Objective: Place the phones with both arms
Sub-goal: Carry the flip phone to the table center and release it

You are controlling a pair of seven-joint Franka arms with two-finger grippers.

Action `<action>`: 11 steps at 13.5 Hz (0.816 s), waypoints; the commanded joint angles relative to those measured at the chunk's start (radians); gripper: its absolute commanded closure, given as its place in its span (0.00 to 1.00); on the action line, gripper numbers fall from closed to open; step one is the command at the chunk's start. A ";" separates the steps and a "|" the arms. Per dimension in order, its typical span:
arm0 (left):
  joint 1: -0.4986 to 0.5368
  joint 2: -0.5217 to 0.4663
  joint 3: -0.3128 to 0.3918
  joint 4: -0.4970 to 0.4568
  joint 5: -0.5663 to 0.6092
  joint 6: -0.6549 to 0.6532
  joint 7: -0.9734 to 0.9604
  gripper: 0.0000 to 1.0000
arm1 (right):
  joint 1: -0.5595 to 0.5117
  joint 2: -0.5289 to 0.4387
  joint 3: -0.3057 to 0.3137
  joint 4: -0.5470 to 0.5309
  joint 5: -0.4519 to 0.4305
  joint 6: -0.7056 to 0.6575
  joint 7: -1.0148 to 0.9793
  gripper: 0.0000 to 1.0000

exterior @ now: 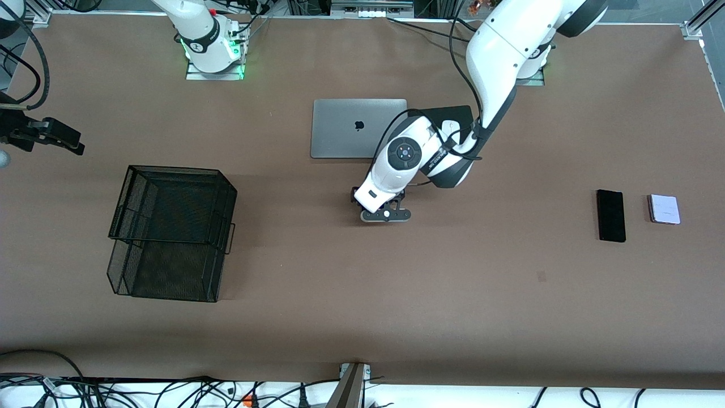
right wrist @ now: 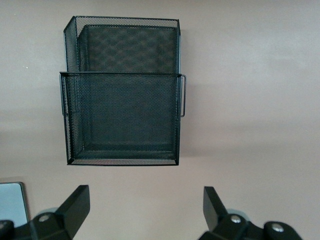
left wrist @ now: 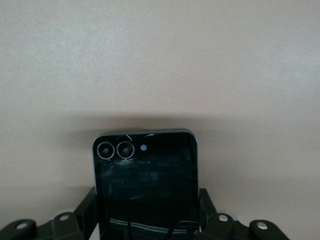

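Your left gripper sits low over the bare middle of the brown table, just nearer the front camera than the silver laptop. It is clamped on the squarish black folded phone. In the left wrist view you see that phone between the two fingers, its two ringed camera lenses and a small blue dot facing the camera. From the front view the phone itself is hidden under the arm's wrist, so you cannot make it out there.

The long black slab phone lies flat toward the left arm's end of the table, with the pale lavender-white phone just beside it, closer still to that end. The two do not touch.

Your right gripper has its fingers spread wide and holds nothing. It hangs above the black wire mesh basket, which stands toward the right arm's end of the table. In the front view only a dark part of that arm shows at the picture's edge, and the gripper's own tips are in plain sight there.

A dark pad beside the laptop is mostly covered by the left arm.
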 commanded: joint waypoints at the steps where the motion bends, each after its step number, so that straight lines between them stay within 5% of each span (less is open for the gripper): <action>1: -0.020 -0.002 0.009 0.032 -0.011 -0.014 0.005 0.00 | 0.003 0.008 0.004 0.009 0.008 -0.005 -0.001 0.00; 4: 0.002 -0.058 0.012 0.030 -0.013 -0.068 0.003 0.00 | 0.011 0.018 0.012 0.009 0.008 -0.006 0.005 0.00; 6: 0.048 -0.150 0.029 0.033 0.005 -0.227 0.035 0.00 | 0.031 0.021 0.012 0.009 0.008 -0.006 0.005 0.00; 11: 0.238 -0.267 0.029 0.055 0.111 -0.470 0.342 0.00 | 0.196 0.069 0.012 0.009 0.010 0.026 0.117 0.00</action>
